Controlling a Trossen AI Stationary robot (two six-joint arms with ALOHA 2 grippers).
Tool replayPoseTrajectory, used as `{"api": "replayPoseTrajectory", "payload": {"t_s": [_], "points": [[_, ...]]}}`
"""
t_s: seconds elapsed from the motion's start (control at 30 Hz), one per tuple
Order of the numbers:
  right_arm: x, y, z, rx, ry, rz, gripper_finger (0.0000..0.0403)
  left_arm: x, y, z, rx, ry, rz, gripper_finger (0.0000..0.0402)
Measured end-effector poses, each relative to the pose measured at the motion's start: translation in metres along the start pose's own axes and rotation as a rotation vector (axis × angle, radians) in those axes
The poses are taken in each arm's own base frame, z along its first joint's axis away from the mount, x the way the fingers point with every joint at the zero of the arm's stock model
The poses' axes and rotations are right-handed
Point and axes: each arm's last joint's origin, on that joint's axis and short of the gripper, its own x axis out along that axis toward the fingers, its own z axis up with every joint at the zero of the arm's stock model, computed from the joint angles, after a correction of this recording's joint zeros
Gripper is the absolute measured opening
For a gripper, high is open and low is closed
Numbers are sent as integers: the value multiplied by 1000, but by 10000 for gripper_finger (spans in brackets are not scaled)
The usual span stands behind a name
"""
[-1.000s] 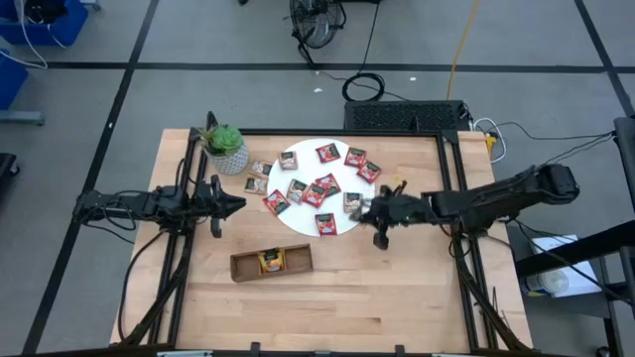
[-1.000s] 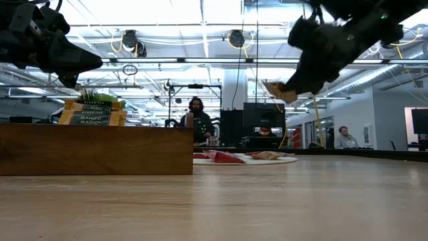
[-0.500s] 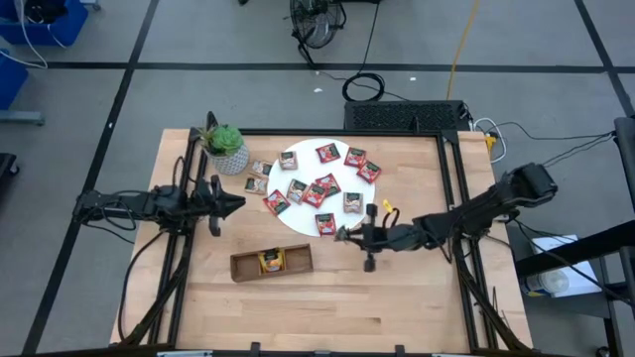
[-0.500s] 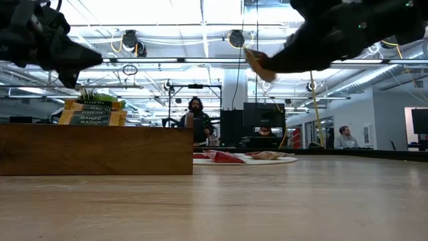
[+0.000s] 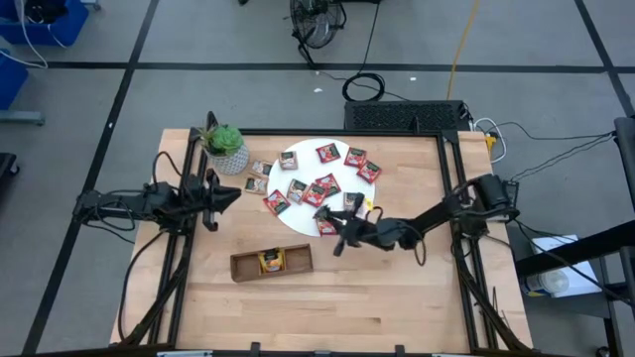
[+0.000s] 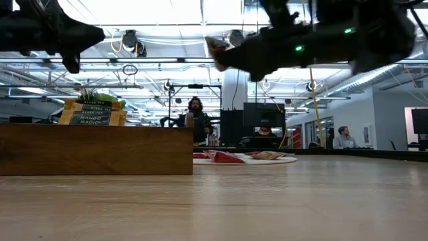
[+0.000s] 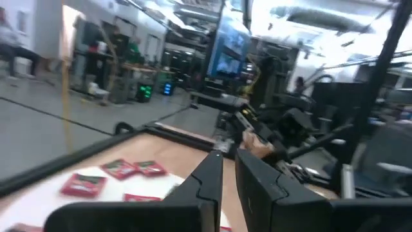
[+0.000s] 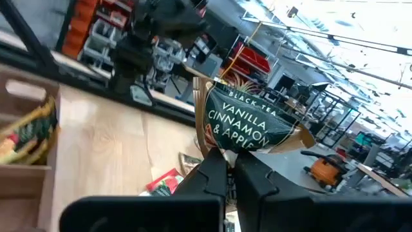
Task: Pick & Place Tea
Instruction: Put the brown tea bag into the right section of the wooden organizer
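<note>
Pale wood made up the worktop [image 5: 397,288], filling the middle of the high view. On it, toward the upper centre, lay the white disc [image 5: 298,220] strewn with red tea sachets [image 5: 327,153]. Below and to the left of the disc sat the long wooden tray [image 5: 271,262], its long axis running left to right across the frame, with one yellow sachet [image 5: 269,261] already in its middle compartment.

The right tool [image 5: 340,241] hung above the worktop just off the disc's lower edge, fingers clamped together on a single sachet [image 8: 246,127]. The tray lay down and to the left of it, near, and the two tools were about equally close to it, so the carry seemed to call for a short further reach that way. The left tool [image 5: 220,201] waited at centre left, beside the potted plant [image 5: 226,147], fingers nearly together and holding nothing.

The held sachet read "BLACK TEA" and "VANILLA CINNAMON & APPLE", the last letters probably cut off by a fold. The tea standing in the tray [image 6: 91,112] read "MANGO MAGIC".
</note>
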Motion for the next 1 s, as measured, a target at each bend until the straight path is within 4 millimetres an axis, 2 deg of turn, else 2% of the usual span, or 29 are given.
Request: {"api": "replayPoseTrajectory", "payload": {"t_s": [0.17, 0.33, 0.5, 0.63, 0.77, 1.0], "points": [[19, 1, -1, -75, 24, -18, 1, 3, 1, -5, -107, 25, 23, 47], [31, -6, -2, -79, 19, -38, 1, 15, -1, -10, -234, 55, 61, 48], [40, -16, -4, -12, -18, 2, 1, 39, -9, -9, -239, 40, 33, 89], [42, -19, -6, 24, -18, 1, 1, 70, -22, -1, -138, 153, -10, 148], [42, -19, -6, 26, -17, 4, 1, 111, -37, 12, -92, 313, 3, 196], [42, -17, -9, 8, 12, 18, 1, 175, -52, 37, 1, 656, 130, 224]]}}
